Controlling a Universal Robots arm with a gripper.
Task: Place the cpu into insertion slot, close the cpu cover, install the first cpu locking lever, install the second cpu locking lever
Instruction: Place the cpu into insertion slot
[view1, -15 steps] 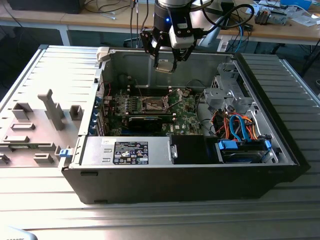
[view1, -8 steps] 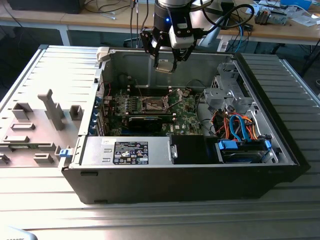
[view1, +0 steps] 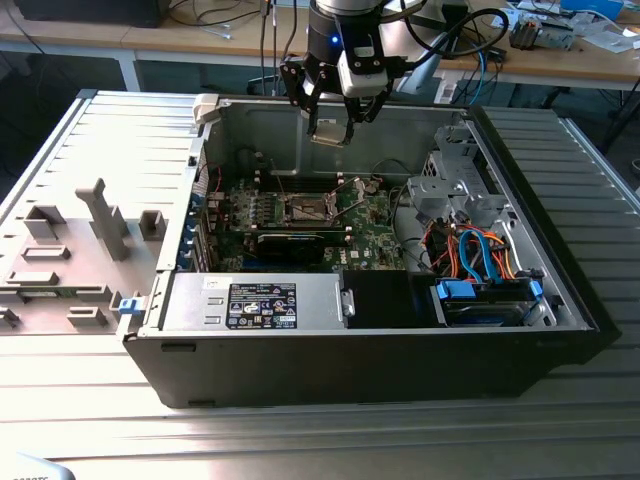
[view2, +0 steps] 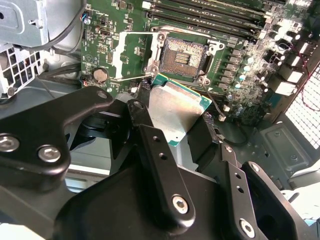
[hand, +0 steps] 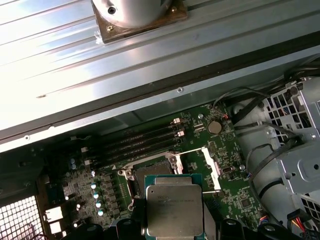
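so the hand (view1: 333, 128) is pinching the cpu (hand: 175, 210) by 2 edges, up in the air above the empty insertion slot (view2: 182, 56), with the cpu cover (view2: 118, 57) flipped open beside it

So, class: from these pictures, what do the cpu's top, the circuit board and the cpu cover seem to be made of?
The cpu top looks like grey metal, matt with a soft sheen and faint scuffing. The circuit board seems to be green lacquered laminate, probably fibreglass, going by its flat, even colour. The cpu cover appears to be thin bare metal, perhaps steel; it is bright and reflective.
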